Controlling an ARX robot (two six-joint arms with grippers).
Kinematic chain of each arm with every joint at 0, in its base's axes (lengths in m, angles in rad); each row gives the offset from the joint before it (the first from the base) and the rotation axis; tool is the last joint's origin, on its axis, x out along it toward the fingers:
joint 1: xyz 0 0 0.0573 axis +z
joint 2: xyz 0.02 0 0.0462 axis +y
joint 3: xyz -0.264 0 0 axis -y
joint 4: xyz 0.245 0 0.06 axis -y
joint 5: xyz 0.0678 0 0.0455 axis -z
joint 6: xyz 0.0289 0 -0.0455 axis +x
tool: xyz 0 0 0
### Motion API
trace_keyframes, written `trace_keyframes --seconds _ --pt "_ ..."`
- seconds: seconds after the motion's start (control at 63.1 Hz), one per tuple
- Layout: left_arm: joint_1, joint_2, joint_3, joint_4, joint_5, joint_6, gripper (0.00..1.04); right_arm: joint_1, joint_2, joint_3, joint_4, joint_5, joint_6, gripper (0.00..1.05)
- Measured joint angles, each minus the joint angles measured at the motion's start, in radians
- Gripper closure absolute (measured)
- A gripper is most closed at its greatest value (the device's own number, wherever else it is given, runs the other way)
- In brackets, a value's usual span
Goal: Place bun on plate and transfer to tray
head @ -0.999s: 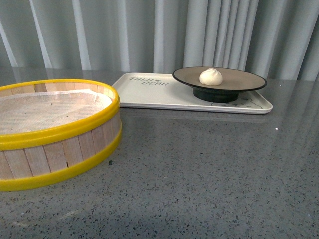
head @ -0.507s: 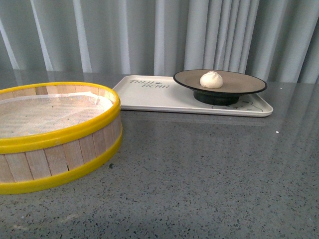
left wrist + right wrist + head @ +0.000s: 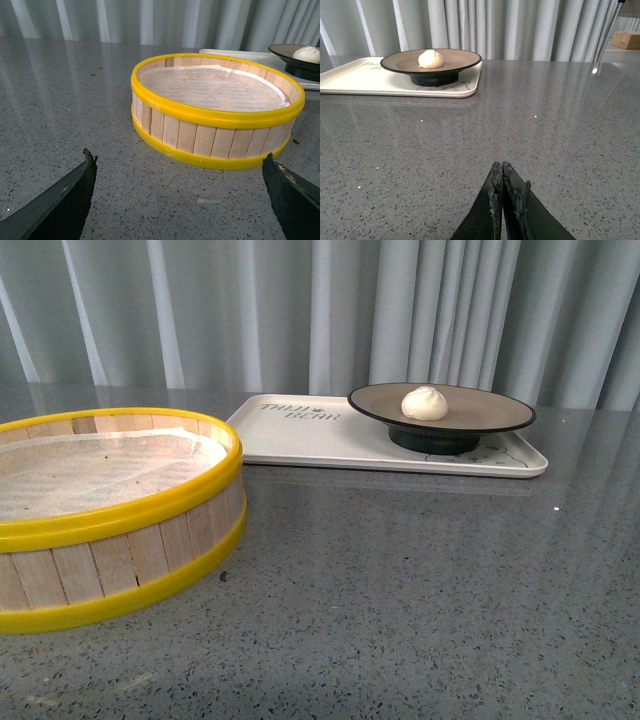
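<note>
You will find the bun (image 3: 424,403) seated near the middle of the plate (image 3: 480,409), and the plate standing on the right-hand part of the tray (image 3: 300,435), at the far side of the table (image 3: 400,580). The steamer basket (image 3: 110,515) sits well apart, near left, holding only its liner. Your left gripper (image 3: 177,200) is spread wide, holding nothing, low over the table facing the basket. Your right gripper (image 3: 501,200) has its fingers pressed together, with nothing between them.
</note>
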Motion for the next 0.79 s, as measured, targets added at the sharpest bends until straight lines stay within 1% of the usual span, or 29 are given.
trace_keyframes --seconds 0.143,0.222,0.254,0.634,0.793 --pt "0.0 0.0 0.0 0.0 0.0 0.0 0.07 0.0 -0.034 0.0 -0.034 0.0 0.0 1.03" --pt "0.0 0.0 0.0 0.0 0.0 0.0 0.07 0.001 -0.139 0.001 -0.175 -0.001 0.0 1.03" --pt "0.0 0.0 0.0 0.0 0.0 0.0 0.07 0.0 -0.167 0.001 -0.197 0.0 0.0 1.03" --pt "0.0 0.0 0.0 0.0 0.0 0.0 0.07 0.001 -0.198 0.001 -0.204 0.0 -0.001 1.03" --pt "0.0 0.0 0.0 0.0 0.0 0.0 0.07 0.001 -0.199 0.001 -0.204 0.0 -0.001 0.77"
